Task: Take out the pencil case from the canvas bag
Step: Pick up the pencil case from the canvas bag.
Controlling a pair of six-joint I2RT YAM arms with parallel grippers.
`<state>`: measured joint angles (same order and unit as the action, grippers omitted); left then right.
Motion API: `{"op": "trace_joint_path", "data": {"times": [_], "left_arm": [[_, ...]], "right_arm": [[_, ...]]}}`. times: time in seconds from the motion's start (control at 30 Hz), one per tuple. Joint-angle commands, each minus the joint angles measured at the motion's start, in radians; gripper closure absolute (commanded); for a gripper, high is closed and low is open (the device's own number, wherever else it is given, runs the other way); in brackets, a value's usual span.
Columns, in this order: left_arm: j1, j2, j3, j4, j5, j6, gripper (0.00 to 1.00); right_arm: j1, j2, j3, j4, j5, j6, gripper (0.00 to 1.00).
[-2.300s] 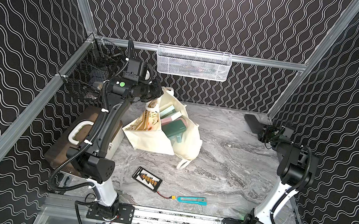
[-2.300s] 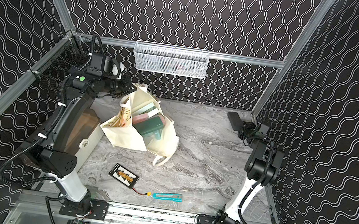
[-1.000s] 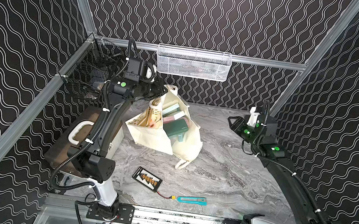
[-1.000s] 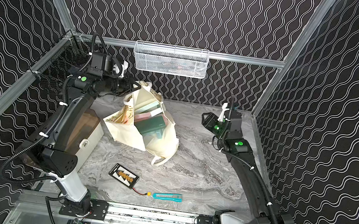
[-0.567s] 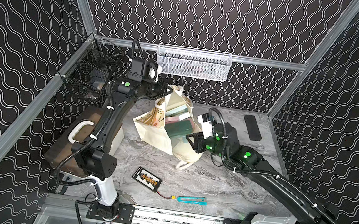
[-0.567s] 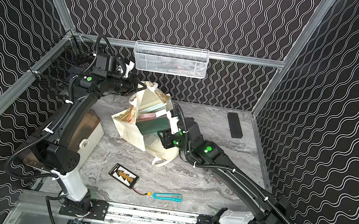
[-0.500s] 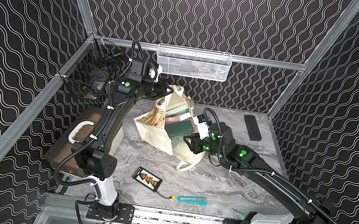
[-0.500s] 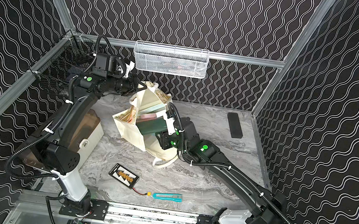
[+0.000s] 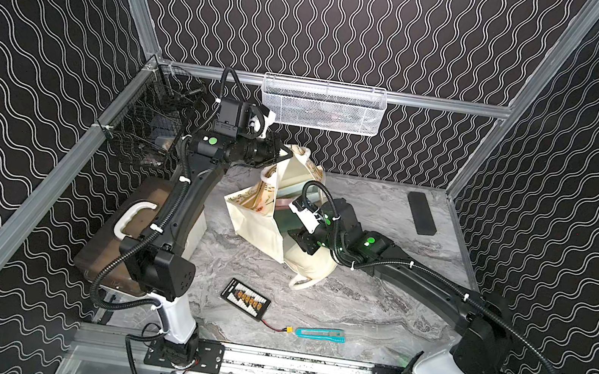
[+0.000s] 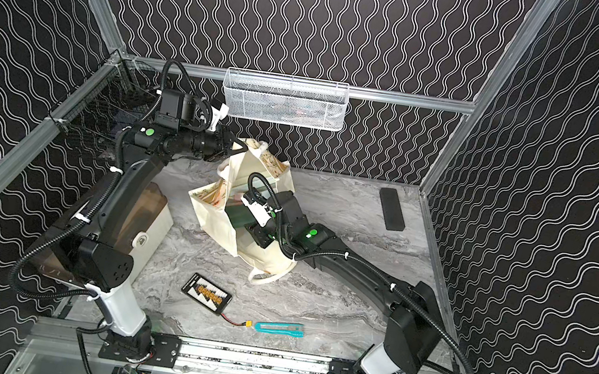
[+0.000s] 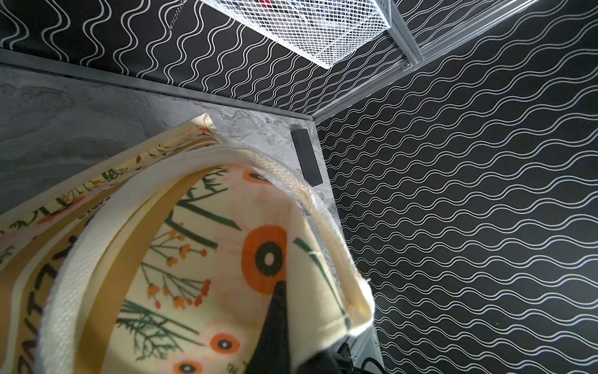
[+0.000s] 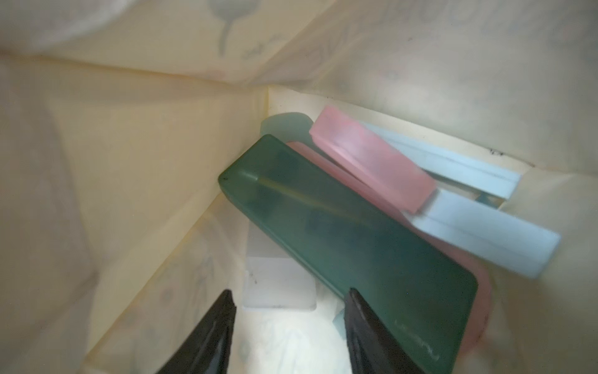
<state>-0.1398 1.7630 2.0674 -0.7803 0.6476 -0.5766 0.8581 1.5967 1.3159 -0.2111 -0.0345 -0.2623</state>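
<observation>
The left tool [image 9: 283, 154] held the canvas bag [image 9: 256, 225] by its far rim, so the mouth gaped. Inside, a green case [image 12: 339, 233], a pink case [image 12: 372, 162] and pale blue boxes [image 12: 485, 239] crowded one wall; the right tool [image 12: 289, 291] stood jaws apart over a whitish box beside the green case. The worktop [image 9: 372, 309] near-right of the bag lay free.

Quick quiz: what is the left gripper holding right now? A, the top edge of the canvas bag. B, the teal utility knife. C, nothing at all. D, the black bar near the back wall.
A: the left gripper is pinched shut on the upper edge of the canvas bag, and the left wrist view shows the printed fabric bunched against its finger.
</observation>
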Motion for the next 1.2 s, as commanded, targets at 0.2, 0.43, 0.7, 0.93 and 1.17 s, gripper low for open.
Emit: {"op": "trace_joint_path", "data": {"times": [0.2,0.43,0.7,0.93,1.17], "left_arm": [[-0.012,0.011,0.047,0.057,0.096,0.059,1.0],[-0.016,0.015,0.063,0.025,0.103,0.09,1.0],[-0.018,0.019,0.068,0.014,0.117,0.106,1.0],[-0.023,0.021,0.061,0.017,0.143,0.113,1.0],[-0.033,0.019,0.065,0.018,0.162,0.121,1.0]], "right_arm": [[-0.015,0.035,0.01,0.135,0.055,-0.347,0.27],[-0.028,0.019,-0.026,0.185,0.045,-0.46,0.25],[-0.033,0.01,-0.025,0.188,0.063,-0.506,0.25],[-0.033,0.021,-0.011,0.182,0.092,-0.577,0.24],[-0.046,0.061,0.036,0.138,0.075,-0.6,0.23]]}}
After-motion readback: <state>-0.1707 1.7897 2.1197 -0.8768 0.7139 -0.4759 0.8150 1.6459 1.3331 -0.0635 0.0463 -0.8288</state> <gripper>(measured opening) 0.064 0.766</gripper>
